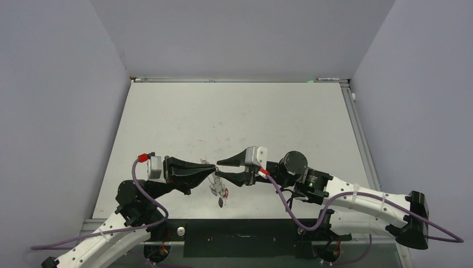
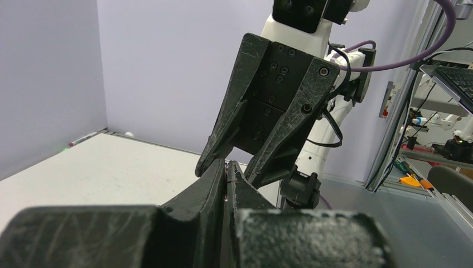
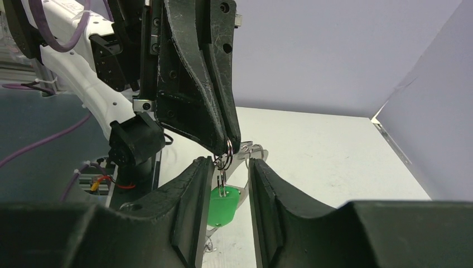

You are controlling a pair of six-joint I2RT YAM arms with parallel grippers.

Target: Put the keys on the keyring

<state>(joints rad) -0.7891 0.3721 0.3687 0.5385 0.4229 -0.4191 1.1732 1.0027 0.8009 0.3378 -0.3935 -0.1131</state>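
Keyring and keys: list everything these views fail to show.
- Top view: the keys are too small to count.
- Left wrist view: the left gripper, shut, hides what it pinches.
- Right wrist view: fingers of the right gripper hide part of the keyring; the rings and the green tag show clearly.

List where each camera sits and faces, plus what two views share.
Top external: above and behind both arms, looking down at the table; left end effector meets right end effector.
Left wrist: on that wrist, along its own shut fingers toward the right arm.
Right wrist: on that wrist, between its own parted fingers at the keyring.
Shared: each wrist view shows the opposite end effector.
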